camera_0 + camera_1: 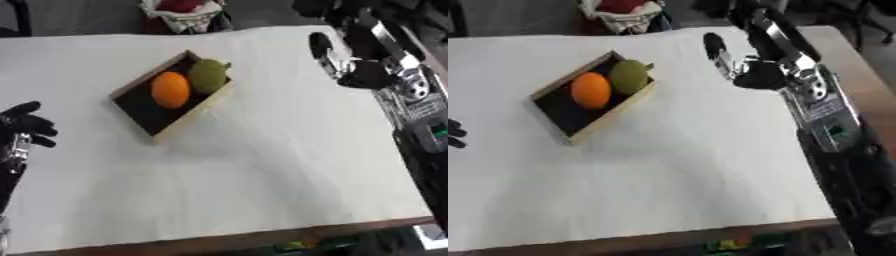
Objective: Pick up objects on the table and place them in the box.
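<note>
I see an orange (pixel 171 89) and a green fruit (pixel 208 75) touching inside the box (pixel 189 118). My right hand (pixel 732 62) hovers far right, fingers curled, empty. My left hand (pixel 26 125) rests spread at the left edge.

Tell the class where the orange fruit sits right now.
The orange fruit lies inside the wooden box at the table's far left-centre, touching the green fruit just beyond it.

White-covered table (pixel 262 190) with a wooden front edge, dark floor (pixel 79 17) beyond its far side
</note>
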`<action>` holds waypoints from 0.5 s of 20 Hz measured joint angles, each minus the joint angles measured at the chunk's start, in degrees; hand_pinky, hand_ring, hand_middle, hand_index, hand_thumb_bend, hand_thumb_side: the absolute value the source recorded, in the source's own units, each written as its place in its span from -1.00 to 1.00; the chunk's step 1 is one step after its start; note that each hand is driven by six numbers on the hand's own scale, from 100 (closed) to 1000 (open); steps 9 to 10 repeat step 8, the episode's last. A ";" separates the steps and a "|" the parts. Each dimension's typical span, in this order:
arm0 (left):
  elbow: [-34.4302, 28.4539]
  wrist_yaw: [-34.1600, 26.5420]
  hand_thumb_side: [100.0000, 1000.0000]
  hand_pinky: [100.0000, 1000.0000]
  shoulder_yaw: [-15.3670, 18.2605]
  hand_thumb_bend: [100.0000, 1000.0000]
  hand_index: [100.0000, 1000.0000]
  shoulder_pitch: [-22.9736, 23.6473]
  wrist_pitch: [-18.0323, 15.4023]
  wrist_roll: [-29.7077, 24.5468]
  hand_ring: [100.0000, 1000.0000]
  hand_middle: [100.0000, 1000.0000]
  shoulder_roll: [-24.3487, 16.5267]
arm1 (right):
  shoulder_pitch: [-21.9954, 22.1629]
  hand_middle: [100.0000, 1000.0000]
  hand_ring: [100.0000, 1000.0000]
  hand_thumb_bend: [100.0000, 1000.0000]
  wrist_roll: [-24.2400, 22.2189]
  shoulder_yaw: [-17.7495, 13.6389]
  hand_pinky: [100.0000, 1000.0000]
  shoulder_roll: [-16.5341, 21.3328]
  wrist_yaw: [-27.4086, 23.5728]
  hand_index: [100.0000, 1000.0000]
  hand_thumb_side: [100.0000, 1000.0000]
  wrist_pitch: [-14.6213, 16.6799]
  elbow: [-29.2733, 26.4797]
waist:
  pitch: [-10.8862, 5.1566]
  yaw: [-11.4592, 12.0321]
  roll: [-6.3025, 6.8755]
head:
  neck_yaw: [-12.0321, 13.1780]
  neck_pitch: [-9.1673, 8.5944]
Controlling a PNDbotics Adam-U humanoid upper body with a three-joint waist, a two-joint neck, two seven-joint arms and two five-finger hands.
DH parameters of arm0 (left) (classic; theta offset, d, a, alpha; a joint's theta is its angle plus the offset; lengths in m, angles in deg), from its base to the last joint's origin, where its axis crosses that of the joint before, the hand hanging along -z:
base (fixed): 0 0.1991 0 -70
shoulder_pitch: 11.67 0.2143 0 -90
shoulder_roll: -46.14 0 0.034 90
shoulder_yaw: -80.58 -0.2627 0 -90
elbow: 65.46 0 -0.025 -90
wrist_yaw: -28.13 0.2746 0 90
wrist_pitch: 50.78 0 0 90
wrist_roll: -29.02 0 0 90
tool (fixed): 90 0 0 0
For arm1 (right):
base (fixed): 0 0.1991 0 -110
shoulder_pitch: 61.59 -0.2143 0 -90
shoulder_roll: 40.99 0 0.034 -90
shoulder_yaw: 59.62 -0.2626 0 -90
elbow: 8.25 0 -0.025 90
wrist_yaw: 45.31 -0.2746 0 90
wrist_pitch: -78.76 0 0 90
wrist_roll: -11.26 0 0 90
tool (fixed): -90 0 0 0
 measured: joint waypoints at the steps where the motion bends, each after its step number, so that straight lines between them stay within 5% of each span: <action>1: 0.00 0.00 0.46 -0.04 -0.01 -1.00 0.59 -0.02 -0.05 -0.12 0.12 0.04 0.00 | 1.01 0.49 0.83 -1.00 -0.59 -0.11 0.72 -1.14 -0.33 0.54 -0.18 -0.56 -0.34 | 0.07 -0.21 0.06 | 0.19 0.00; 10: 0.00 -0.05 0.47 -0.03 -1.05 -1.00 0.60 -0.30 -0.53 -1.60 0.14 0.06 0.01 | 5.23 0.51 0.85 -1.00 -3.37 -0.67 0.73 -6.90 -1.37 0.54 -0.18 -3.38 -2.05 | 0.34 -1.02 0.35 | 0.68 0.03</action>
